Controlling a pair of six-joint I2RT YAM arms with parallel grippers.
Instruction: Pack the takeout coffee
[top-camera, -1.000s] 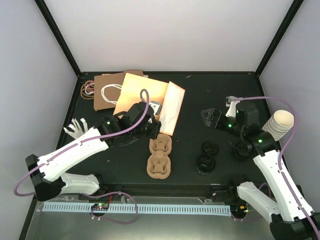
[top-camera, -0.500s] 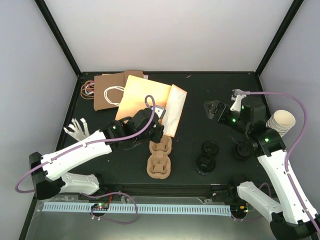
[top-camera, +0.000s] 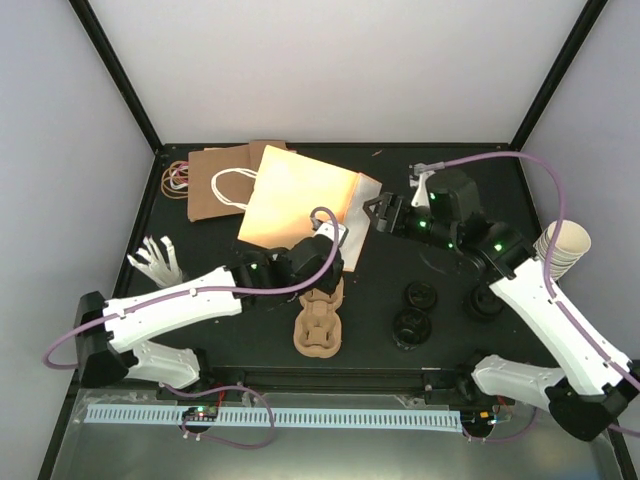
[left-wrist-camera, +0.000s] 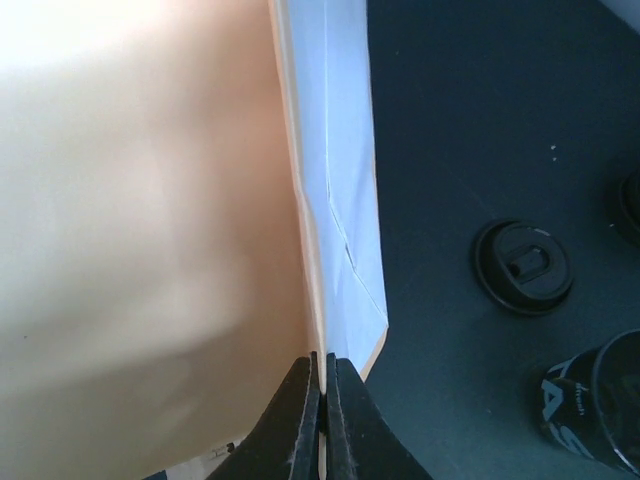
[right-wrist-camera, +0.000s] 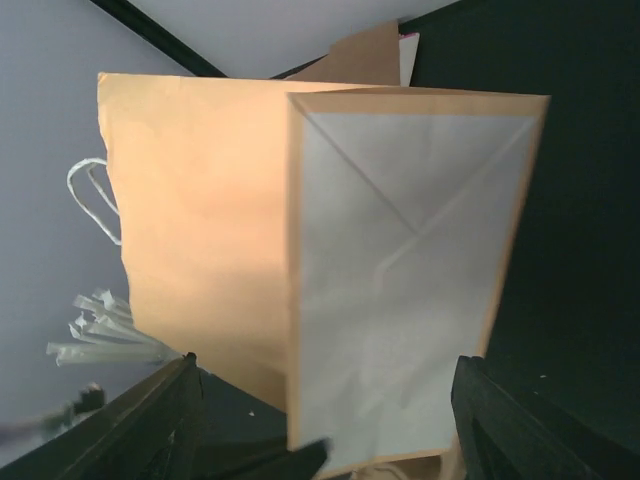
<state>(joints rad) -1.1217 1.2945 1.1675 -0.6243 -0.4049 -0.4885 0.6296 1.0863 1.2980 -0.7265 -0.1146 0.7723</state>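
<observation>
**Coffees loose on table, both grippers at the bag**

2 coffee cups (top-camera: 420, 296) and a loose lid are on the table (top-camera: 440, 170), well apart from both grippers. They sit toward the arm bases from the R gripper (top-camera: 378, 215) and off to the right of the L gripper (top-camera: 338, 255). The pulp tray (top-camera: 320, 322) lies just base-side of the L gripper. L jaws are pinched together on the edge of the tan paper bag (top-camera: 300, 190). R jaws are spread wide either side of the bag's white base; can't tell if touching. A stack of cream cups (top-camera: 560, 245) stands far right of the R gripper.
</observation>
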